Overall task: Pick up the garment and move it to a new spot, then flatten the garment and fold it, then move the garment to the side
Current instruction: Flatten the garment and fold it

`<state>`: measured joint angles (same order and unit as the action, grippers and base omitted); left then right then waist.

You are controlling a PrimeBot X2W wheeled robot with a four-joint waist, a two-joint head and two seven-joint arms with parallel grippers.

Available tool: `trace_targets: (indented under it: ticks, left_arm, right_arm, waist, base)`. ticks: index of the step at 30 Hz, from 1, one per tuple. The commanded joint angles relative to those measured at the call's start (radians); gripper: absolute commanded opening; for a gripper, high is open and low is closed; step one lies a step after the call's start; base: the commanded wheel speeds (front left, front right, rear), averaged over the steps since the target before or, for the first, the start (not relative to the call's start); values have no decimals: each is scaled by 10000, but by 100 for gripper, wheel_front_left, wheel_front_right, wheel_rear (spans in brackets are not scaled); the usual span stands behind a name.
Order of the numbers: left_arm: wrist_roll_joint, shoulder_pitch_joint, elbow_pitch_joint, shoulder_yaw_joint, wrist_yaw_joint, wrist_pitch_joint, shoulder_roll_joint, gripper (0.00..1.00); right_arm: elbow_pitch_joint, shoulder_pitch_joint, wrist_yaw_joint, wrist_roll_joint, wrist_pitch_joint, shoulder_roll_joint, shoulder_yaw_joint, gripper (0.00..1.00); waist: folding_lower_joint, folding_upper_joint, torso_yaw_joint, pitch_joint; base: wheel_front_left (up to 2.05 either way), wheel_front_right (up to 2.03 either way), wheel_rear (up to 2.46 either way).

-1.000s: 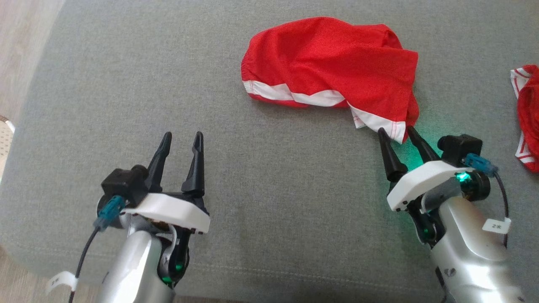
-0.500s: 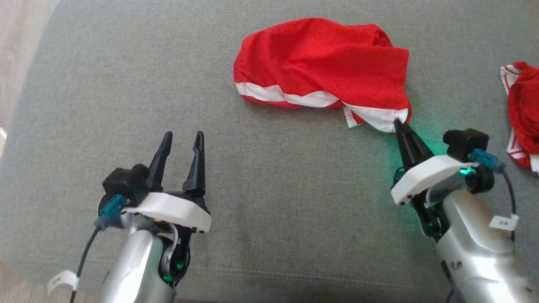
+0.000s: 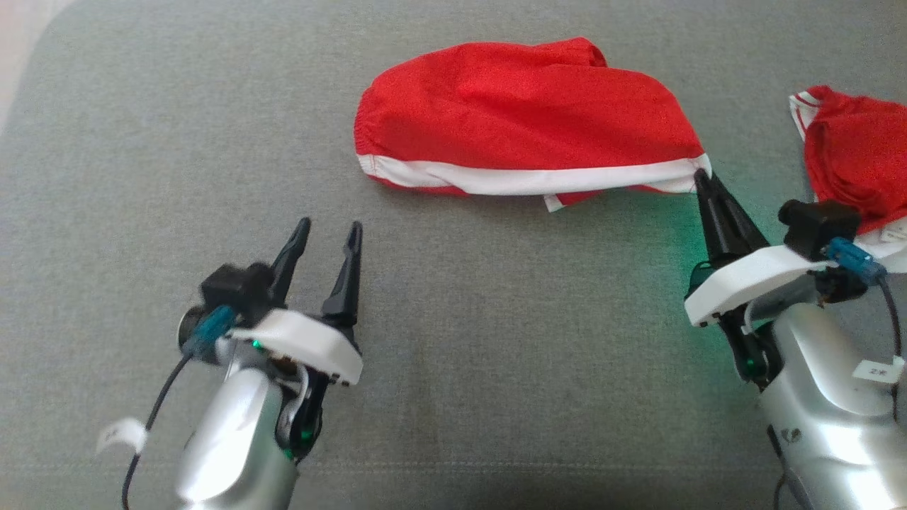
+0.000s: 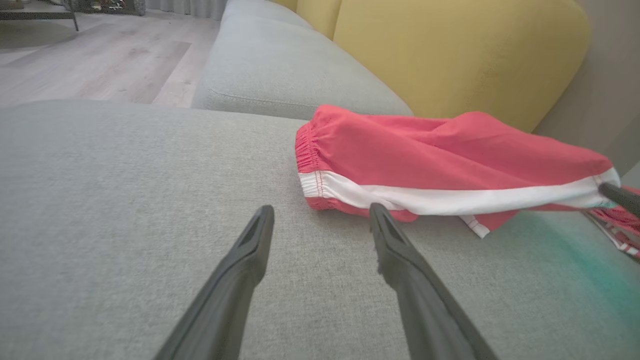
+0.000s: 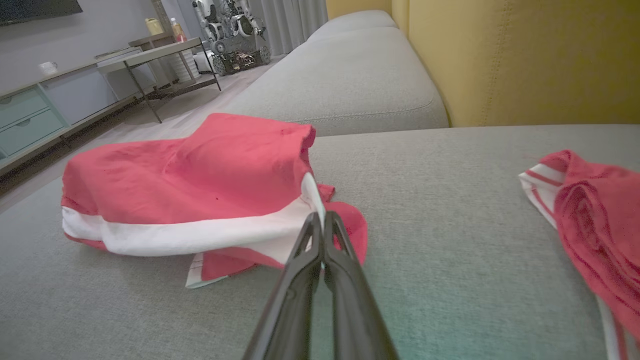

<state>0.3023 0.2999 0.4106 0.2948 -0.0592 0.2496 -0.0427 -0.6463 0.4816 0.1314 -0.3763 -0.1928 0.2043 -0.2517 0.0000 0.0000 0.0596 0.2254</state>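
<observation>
Pinching a white-banded corner of the red garment (image 3: pixel 524 113), which lies on the grey cushion (image 3: pixel 496 340), the right gripper (image 3: pixel 703 181) seems mid pick-up while the left gripper (image 3: pixel 329 227) gapes empty; next likely needs a clean lift.

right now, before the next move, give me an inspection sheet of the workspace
surface: grey sofa cushion, soft fabric.
job's things: red garment, crumpled, its white band pulled taut toward its right corner.
clutter: second red garment at the right.
grippers: left gripper open, holding nothing; right gripper shut on the red garment's white corner.
cables: a dark cable with a blue plug at each wrist.
surroundings: yellow backrest, wooden floor, low cabinet.
</observation>
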Motion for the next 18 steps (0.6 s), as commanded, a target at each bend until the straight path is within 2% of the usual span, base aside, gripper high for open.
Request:
trace_targets:
  ticks: [1,9,18]
  left_arm:
    - [-96,495,-218,-243,-33,122,-99,100]
    - [37,1861,1723,46,-545,122,-130,100]
    - [277,2930,2875,675,-704,122,-171,100]
  right_arm:
    - [328,123,-7,90,1,75,-95,0]
    - [450,315,-7,629,232,-19,676,0]
    - [727,447,-7,870,448,-167,790,0]
  waist:
    - [0,0,-79,60]
    - [0,0,-469,386]
    - [0,0,-712,818]
  base:
    - [0,0,0]
    - [0,0,0]
    - [0,0,0]
